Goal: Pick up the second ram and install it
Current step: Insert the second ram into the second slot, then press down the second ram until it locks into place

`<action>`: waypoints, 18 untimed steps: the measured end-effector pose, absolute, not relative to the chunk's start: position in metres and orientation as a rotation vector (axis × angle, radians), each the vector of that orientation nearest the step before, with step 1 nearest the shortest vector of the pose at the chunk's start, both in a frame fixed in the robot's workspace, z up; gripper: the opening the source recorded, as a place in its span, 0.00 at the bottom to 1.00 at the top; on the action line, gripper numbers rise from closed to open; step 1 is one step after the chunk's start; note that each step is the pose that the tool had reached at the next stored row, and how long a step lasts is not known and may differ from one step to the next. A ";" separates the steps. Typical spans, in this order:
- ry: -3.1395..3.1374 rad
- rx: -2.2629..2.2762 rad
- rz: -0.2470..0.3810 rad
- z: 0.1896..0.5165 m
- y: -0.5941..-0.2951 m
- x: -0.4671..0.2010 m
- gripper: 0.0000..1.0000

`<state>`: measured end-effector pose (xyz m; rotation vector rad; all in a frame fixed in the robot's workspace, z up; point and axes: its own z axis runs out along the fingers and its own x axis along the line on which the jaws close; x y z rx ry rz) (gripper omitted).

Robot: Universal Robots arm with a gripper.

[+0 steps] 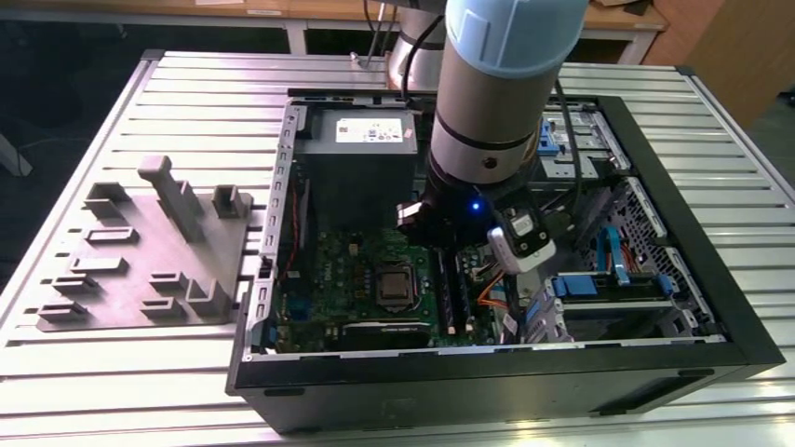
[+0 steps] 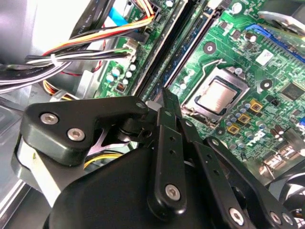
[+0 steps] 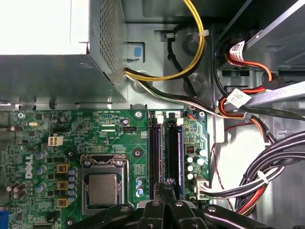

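Dark ram [image 3: 173, 157] seated upright in slot

Slatted metal table [image 1: 186, 102], wooden desk [image 1: 149, 7] behind (dark floor)

A thick grey cylindrical robot arm [image 1: 497, 102] with a pale blue cap and a small blue light carries a black linkage gripper [image 2: 164, 102] dotted with silver screws.

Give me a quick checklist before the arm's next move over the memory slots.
1. Gripper above the memory slots: ok.
2. Ram stick held in the gripper: no.
3. Cable bundle lying beside the slots, not across them: ok.
4. Processor socket apart from the gripper: ok.
5. Computer case open, motherboard exposed: ok.
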<state>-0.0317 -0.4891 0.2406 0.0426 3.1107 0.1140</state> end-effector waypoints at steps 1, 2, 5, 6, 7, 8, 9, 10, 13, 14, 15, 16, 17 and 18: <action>3.111 0.043 0.114 0.241 -0.489 -0.032 0.10; 3.111 0.043 0.114 0.241 -0.489 -0.032 0.10; 3.111 0.043 0.114 0.242 -0.489 -0.032 0.10; 3.111 0.043 0.114 0.242 -0.489 -0.032 0.10; 3.111 0.043 0.114 0.242 -0.489 -0.032 0.10; 3.111 0.043 0.114 0.242 -0.489 -0.032 0.10; 3.111 0.043 0.114 0.243 -0.489 -0.032 0.10; 3.111 0.043 0.114 0.243 -0.489 -0.032 0.10; 3.111 0.043 0.114 0.243 -0.489 -0.032 0.10; 3.111 0.043 0.114 0.244 -0.489 -0.032 0.10; 3.111 0.043 0.114 0.245 -0.489 -0.032 0.10; 3.111 0.043 0.114 0.245 -0.489 -0.032 0.10; 3.111 0.043 0.114 0.245 -0.489 -0.032 0.10; 3.111 0.043 0.114 0.246 -0.489 -0.032 0.10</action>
